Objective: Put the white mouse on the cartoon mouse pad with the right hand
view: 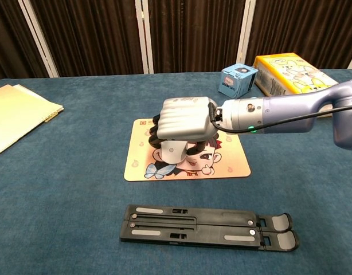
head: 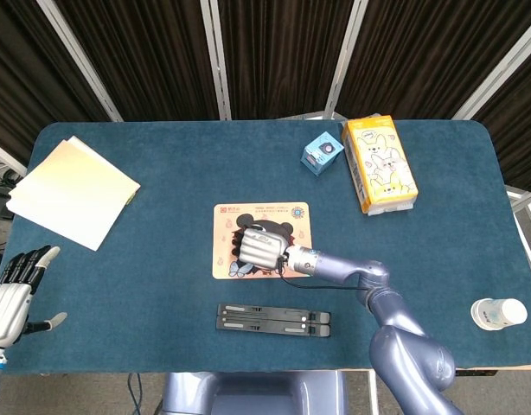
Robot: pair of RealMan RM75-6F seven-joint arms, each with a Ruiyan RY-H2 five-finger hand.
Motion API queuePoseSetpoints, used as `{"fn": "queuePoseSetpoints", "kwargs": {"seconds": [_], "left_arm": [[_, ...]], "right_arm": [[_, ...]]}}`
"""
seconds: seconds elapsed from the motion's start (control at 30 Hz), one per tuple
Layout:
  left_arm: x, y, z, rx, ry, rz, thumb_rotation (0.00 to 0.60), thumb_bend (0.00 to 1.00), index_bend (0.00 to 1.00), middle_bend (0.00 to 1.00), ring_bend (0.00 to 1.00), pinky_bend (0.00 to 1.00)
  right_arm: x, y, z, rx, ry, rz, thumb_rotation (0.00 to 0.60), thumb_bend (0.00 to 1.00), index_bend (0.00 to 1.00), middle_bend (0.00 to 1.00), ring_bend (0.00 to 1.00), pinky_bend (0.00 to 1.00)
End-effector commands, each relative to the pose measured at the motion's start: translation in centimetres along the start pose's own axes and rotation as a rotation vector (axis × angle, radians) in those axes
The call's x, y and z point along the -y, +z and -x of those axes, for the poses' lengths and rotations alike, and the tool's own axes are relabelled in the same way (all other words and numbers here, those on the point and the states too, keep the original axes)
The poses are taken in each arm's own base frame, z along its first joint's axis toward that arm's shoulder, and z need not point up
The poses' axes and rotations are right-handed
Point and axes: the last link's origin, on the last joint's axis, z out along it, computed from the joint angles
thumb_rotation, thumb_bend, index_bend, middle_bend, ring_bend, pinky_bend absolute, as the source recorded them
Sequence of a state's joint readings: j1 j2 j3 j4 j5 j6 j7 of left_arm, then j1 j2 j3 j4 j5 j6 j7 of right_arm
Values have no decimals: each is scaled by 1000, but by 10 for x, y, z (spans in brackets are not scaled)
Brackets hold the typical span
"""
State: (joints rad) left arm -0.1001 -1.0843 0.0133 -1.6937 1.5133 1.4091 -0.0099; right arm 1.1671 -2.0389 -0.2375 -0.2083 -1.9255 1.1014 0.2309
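Right hand (view: 184, 119) grasping white mouse (view: 171, 152) over cartoon mouse pad (view: 226, 162); lower gently, then release flat beneath the palm.

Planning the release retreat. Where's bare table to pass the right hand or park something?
Free: the wide strip between the yellow folder and the mouse pad, and the patch from the pad right to the bottle. Crowded: the blue box by the tissue pack, and the black stand close below the right hand.

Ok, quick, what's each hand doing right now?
Left hand: open, holding nothing.
Right hand: gripping the mouse on the pad.
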Motion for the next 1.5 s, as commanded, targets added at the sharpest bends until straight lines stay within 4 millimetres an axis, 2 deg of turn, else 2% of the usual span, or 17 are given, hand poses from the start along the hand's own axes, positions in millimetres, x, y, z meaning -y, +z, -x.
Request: {"fn": "queuePoseSetpoints", "kwargs": {"seconds": [0.03, 0.13, 0.23, 0.4, 0.57, 0.7, 1.0, 1.23, 1.33, 1.5], "left_arm": [[0, 0, 0, 0, 0, -1, 600, 91, 0, 0, 0, 0], [0, 0, 0, 0, 0, -2, 600, 90, 0, 0, 0, 0], [-1, 0, 0, -6, -4, -1, 600, 90, 0, 0, 0, 0], [-1, 1, 0, -9, -4, 1, 600, 91, 0, 0, 0, 0], [-1, 1, 0, -11, -5, 3, 600, 90, 0, 0, 0, 0], [-1, 1, -1, -12, -6, 4, 600, 90, 0, 0, 0, 0], [-3, 2, 0, -8, -13, 9, 600, 91, 0, 0, 0, 0], [-2, 2, -1, -20, -10, 11, 600, 89, 0, 0, 0, 0], [-1, 1, -2, -27, -2, 11, 600, 90, 0, 0, 0, 0], [-1, -3, -3, -37, 8, 16, 600, 90, 0, 0, 0, 0]], "right_arm": [[-1, 0, 1, 5, -13, 6, 600, 259, 590, 547, 352, 474], [-2, -1, 4, 21, -33, 19, 600, 225, 556, 467, 268, 395], [-3, -1, 7, 32, -51, 40, 600, 202, 451, 361, 172, 306], [-3, -2, 9, 42, -66, 63, 600, 194, 385, 264, 79, 224], [-7, -4, 10, 50, -82, 81, 600, 194, 370, 214, 36, 206], [-11, -9, 9, 42, -99, 81, 600, 196, 320, 169, 1, 174], [-19, -28, -8, -51, -120, 52, 600, 198, 269, 159, 0, 153], [-23, -55, -24, -81, -131, 115, 600, 199, 264, 158, 0, 127], [-23, -78, -31, -74, -93, 210, 600, 198, 262, 158, 0, 108], [-10, -128, -41, -50, 85, 471, 600, 197, 258, 157, 0, 57]]}}
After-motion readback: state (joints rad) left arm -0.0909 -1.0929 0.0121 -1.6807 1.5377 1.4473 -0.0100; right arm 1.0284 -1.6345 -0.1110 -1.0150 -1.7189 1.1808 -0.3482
